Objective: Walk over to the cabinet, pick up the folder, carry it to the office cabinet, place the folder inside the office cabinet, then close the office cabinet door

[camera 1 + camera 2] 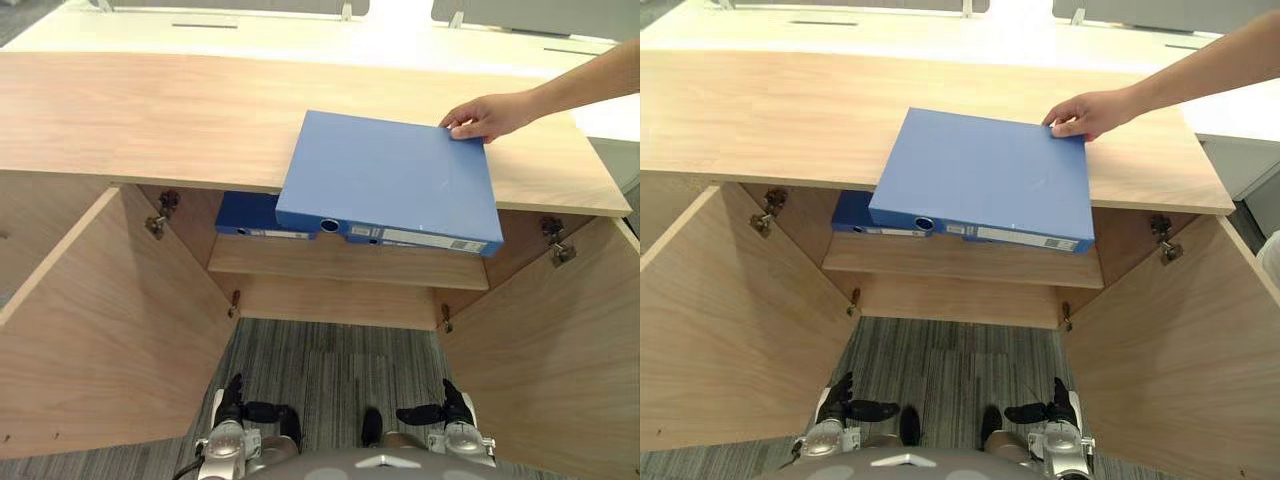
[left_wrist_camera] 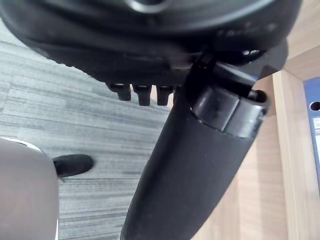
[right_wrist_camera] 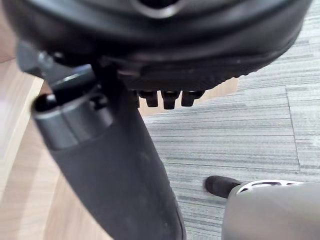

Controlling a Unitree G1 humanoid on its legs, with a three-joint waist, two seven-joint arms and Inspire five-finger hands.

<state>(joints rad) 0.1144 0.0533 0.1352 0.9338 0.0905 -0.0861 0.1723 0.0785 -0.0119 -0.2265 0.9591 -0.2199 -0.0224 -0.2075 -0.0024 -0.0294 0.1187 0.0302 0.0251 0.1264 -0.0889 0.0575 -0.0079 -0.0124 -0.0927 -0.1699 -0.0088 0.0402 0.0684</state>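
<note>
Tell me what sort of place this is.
Most likely an office: a wooden cabinet with both doors open, a blue folder on top with a person's hand on its far corner, two more folders on the shelf inside, and grey striped carpet.

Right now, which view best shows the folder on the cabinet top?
Left eye view: the whole blue folder lies on the cabinet top, spine overhanging, a person's hand at its far corner. Right eye view matches; left wrist view catches a sliver of blue spine.
</note>
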